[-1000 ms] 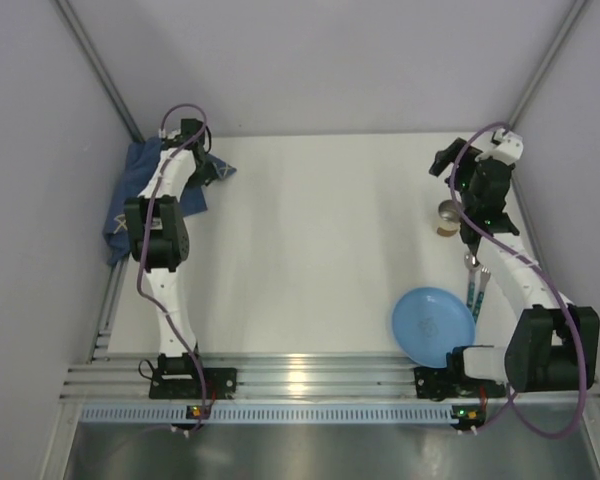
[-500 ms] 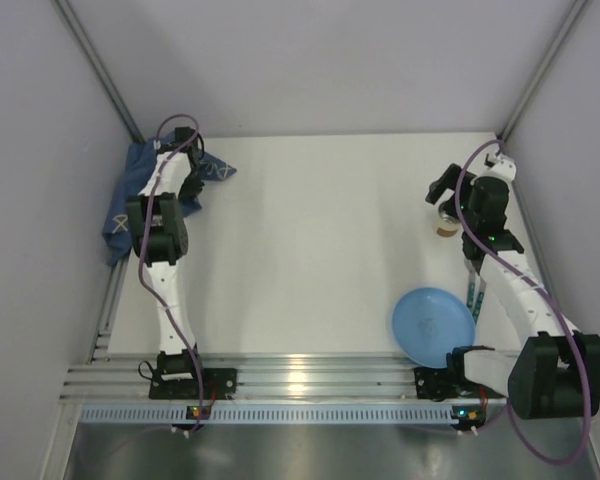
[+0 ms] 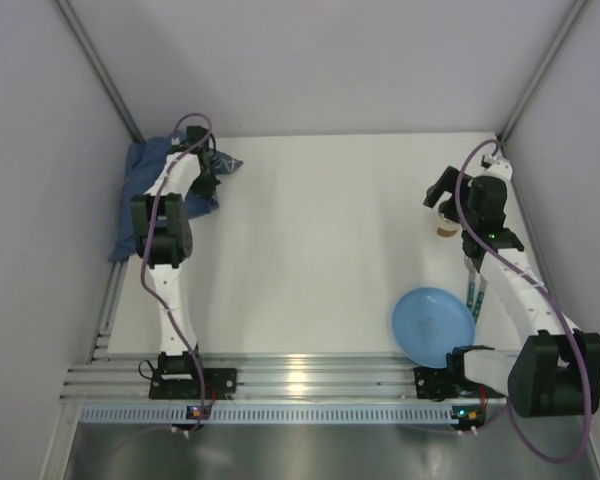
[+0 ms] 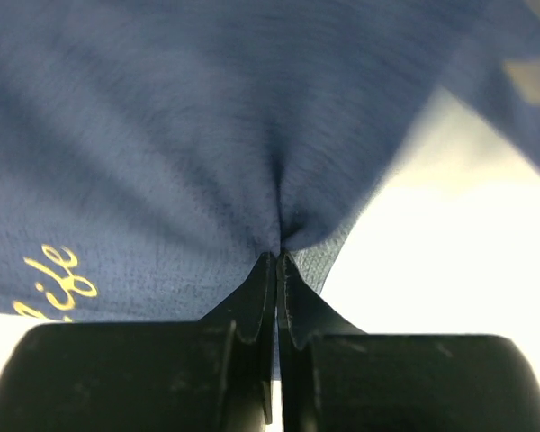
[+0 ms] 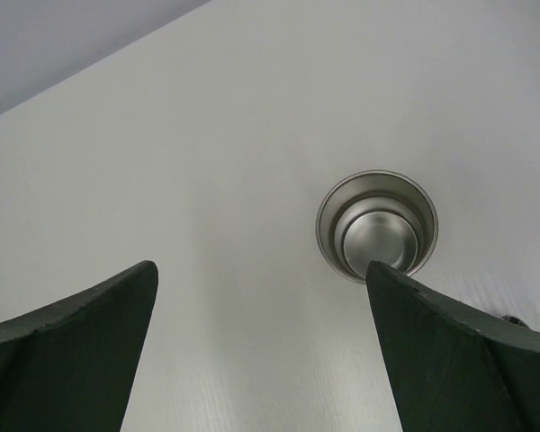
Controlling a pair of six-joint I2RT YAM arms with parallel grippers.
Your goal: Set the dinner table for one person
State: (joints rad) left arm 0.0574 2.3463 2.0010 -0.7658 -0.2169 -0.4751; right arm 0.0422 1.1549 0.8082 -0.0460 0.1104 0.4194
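**Overhead and wrist views of a two-arm cell, read left to right.**

- **Counter, one.** The matte white counter [image 3: 320, 250] runs from the near rail to the far wall. It carries every item listed here.
- **Cloth, one.** A dark blue cloth [image 3: 135, 205] lies crumpled at the far left corner and reaches the counter's left edge. One corner is drawn toward the centre. The yellow lettering [image 4: 58, 274] on it runs down to the cloth's edge, and "ife" can be read.
- **Left end effector, one.** The two fingers of the left end effector [image 4: 276, 258] are pressed together, with a fold of the cloth pinched between their tips. The fabric puckers at the grip. In the overhead view the left arm [image 3: 165, 240] hides the pinch itself.
- **Plate, one.** A round, light blue plate [image 3: 432, 325] rests at the near right, just beside the base of the right arm [image 3: 520, 290].
- **Cutlery, count unsettled.** Teal-handled cutlery [image 3: 473, 292] lies just right of the plate. The right arm crosses it, so the number of pieces cannot be settled.
- **Cup, one.** A metal cup [image 5: 378, 225] stands upright, mouth up, at the far right. In the overhead view it is mostly hidden behind the wrist.
- **Right end effector, one.** The fingers of the right end effector [image 5: 259, 270] are spread wide and hold nothing. The cup sits beyond the tips, nearer the right finger, and touches neither.
- **Unidentified.** A small dark shape at the right finger's edge is too small to identify.
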